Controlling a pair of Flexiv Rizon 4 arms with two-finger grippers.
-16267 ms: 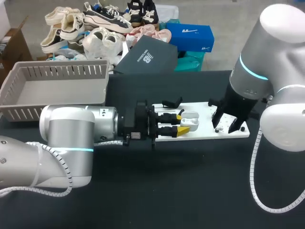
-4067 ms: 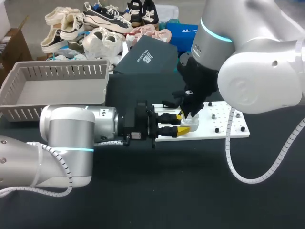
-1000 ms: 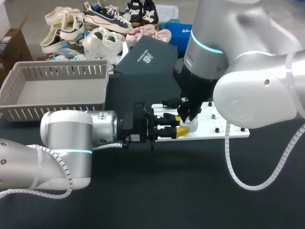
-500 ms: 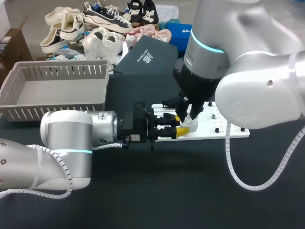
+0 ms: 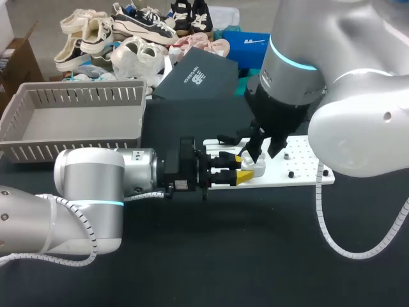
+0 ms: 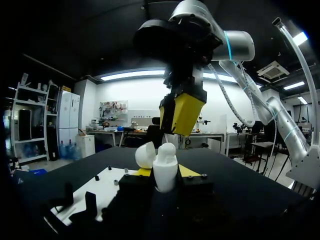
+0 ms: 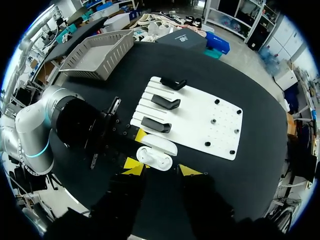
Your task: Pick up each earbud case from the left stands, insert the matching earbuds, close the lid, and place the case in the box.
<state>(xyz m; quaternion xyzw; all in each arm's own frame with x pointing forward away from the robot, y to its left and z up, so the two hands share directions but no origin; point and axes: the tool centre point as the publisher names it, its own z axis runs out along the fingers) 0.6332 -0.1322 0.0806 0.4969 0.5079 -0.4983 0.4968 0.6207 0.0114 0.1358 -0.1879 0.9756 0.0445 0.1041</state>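
A small white earbud case (image 5: 257, 167) with its lid open is held over the white stand board (image 5: 301, 165) by my left gripper (image 5: 245, 167), which is shut on it from two sides. The left wrist view shows the case (image 6: 165, 167) upright between the yellow tips, lid (image 6: 145, 154) tipped aside. My right gripper (image 5: 263, 152) hangs just above the case, fingers apart and empty. From the right wrist the case (image 7: 156, 156) lies ahead of my right gripper (image 7: 161, 171). My left gripper (image 7: 135, 149) grips it from the side.
Three black stands (image 7: 164, 102) sit in a row on the white board (image 7: 210, 117). A grey slatted basket (image 5: 70, 121) stands at the table's far left. A dark shoe-box lid (image 5: 195, 78) lies behind the board.
My right gripper has lifted off the case, shifted slightly right, and its fingers have closed a little. The left arm and the case have stayed put.
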